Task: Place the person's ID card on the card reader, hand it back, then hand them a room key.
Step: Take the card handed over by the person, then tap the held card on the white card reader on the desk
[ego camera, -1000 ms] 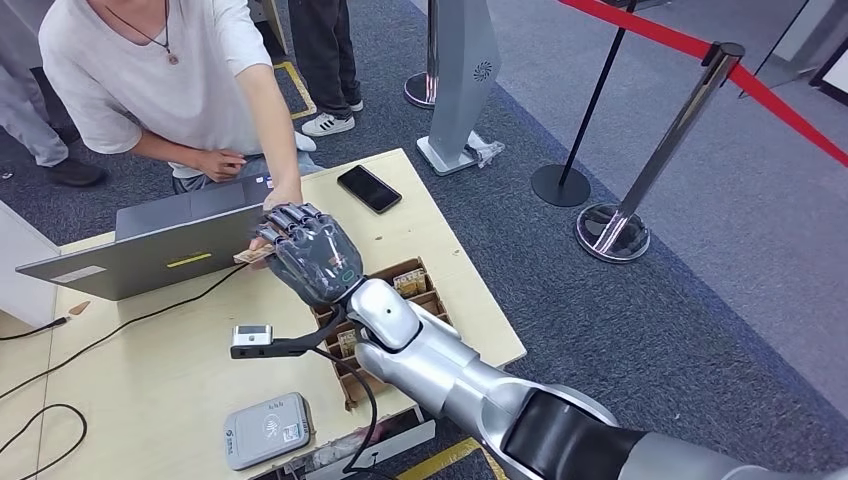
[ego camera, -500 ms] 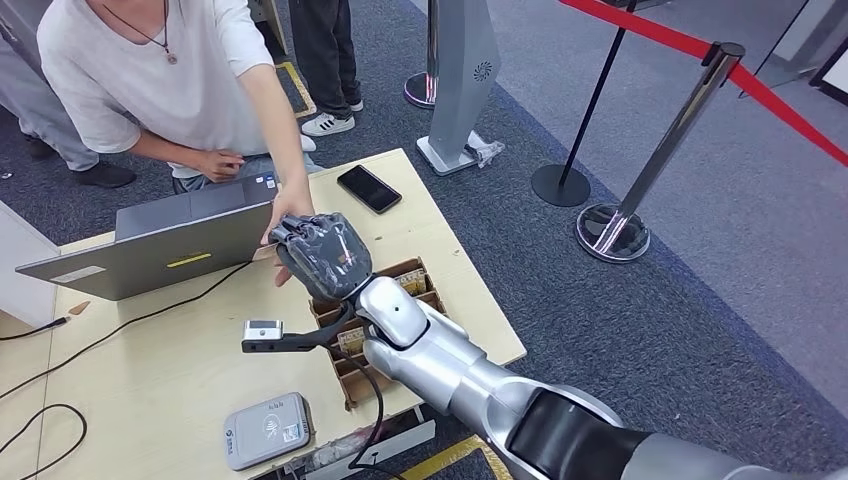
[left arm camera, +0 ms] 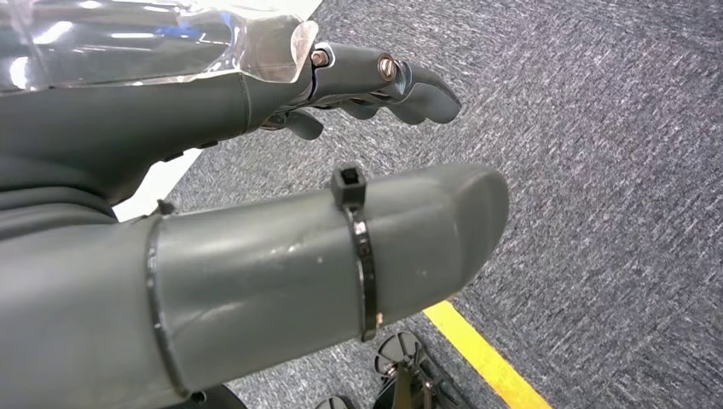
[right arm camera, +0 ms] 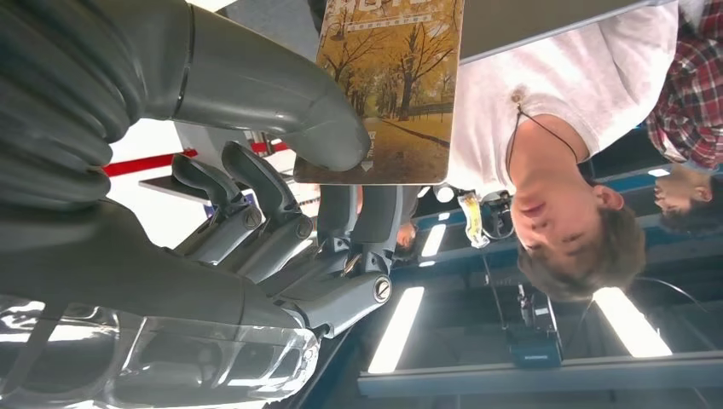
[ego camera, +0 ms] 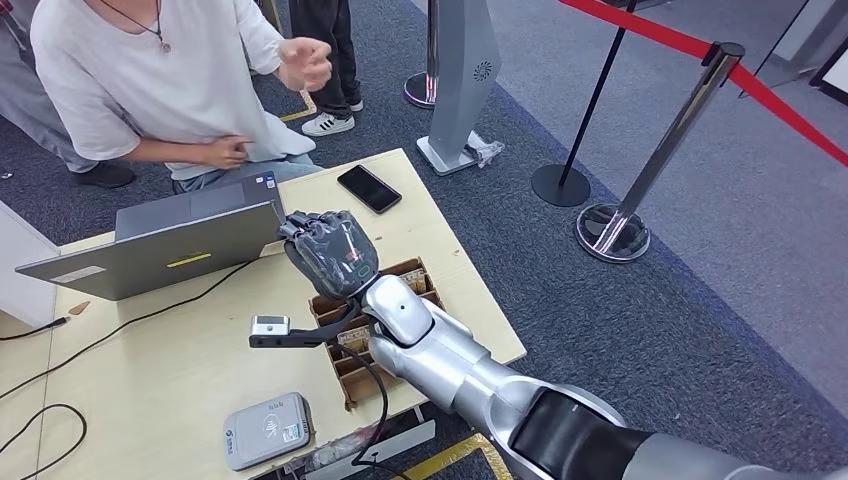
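Table: you see a light wood table (ego camera: 170,370).
On it: a grey laptop (ego camera: 150,245), a black phone (ego camera: 369,188), a grey card reader (ego camera: 267,430), a brown tray (ego camera: 400,285), black cables (ego camera: 60,365).

Desk (ego camera: 180,385) with non-task items: open grey laptop (ego camera: 150,250) at the far left edge; black phone (ego camera: 369,188) flat near the far right corner; black cables (ego camera: 120,325) trailing across the left side. On the carpet beyond: stanchion posts (ego camera: 640,170) carrying a red belt (ego camera: 780,105).
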